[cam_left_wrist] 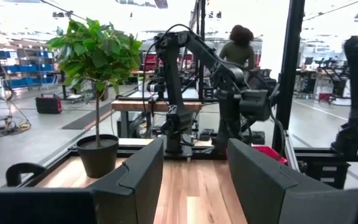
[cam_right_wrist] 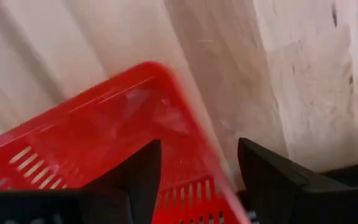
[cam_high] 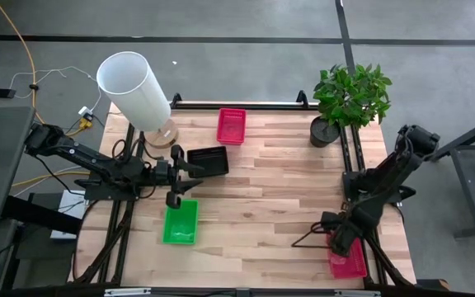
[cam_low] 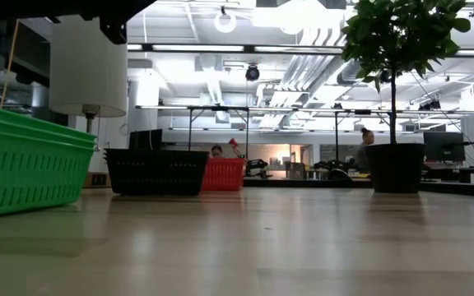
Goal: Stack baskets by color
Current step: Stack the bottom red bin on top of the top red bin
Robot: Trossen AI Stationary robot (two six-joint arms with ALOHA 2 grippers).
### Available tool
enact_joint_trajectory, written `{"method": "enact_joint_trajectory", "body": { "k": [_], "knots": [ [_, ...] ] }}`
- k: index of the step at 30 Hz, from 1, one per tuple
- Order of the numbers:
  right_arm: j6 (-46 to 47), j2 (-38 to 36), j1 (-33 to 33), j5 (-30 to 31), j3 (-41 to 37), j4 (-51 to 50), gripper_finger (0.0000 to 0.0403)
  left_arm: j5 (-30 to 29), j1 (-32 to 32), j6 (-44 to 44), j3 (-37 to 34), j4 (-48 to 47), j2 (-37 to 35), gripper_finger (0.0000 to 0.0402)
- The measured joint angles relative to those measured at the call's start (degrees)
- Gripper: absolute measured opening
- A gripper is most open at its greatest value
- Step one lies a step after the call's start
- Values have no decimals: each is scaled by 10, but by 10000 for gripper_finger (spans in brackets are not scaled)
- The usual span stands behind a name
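On the wooden table [cam_high: 270, 206], five shallow mesh-sided baskets lie in four places: two nested green baskets [cam_high: 181, 222] toward the near edge on the left half, a black basket [cam_high: 209, 160] just beyond them near the table's middle, a red-pink basket [cam_high: 231, 125] at the far edge, and a second red-pink basket [cam_high: 347, 257] at the near right corner; only the green ones are stacked; in the low view the green baskets fill the left side, with the black one [cam_low: 156, 171] and the far red-pink one [cam_low: 223, 173] side by side behind it; the right gripper [cam_high: 337, 238] hangs over the corner basket, and its wrist view shows its two dark fingers [cam_right_wrist: 135, 177] spread wide over that basket's rim [cam_right_wrist: 117, 130], one on either side, holding nothing; the left gripper [cam_high: 180, 177] hovers between the black and green baskets, its fingers [cam_left_wrist: 135, 180] likewise wide apart and empty; a tall white cylinder [cam_high: 134, 89] stands on a round wooden base at the far left corner, and a potted plant [cam_high: 349, 99] in a black pot stands at the far right corner; beyond the table, a person [cam_left_wrist: 238, 50] shows in the room behind the right arm.
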Motion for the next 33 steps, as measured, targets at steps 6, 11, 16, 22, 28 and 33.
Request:
{"method": "enact_joint_trajectory", "body": {
  "k": [6,11,16,22,28,33],
  "knots": [
    [31,0,0,6,-54,42,183,-4,0,0,0,-1,0,166],
    [-9,0,-16,25,-57,68,61,-41,0,0,0,-2,0,166],
    [-77,0,-74,63,-25,80,20,-94,1,1,0,-2,0,166],
    [-261,0,-179,155,50,171,4,-79,0,0,0,-12,0,166],
    [-545,0,-273,210,126,344,1,-12,0,-8,0,-39,0,166],
    [-715,0,-340,219,169,425,0,87,0,-18,0,-30,0,166]
  ]
}}
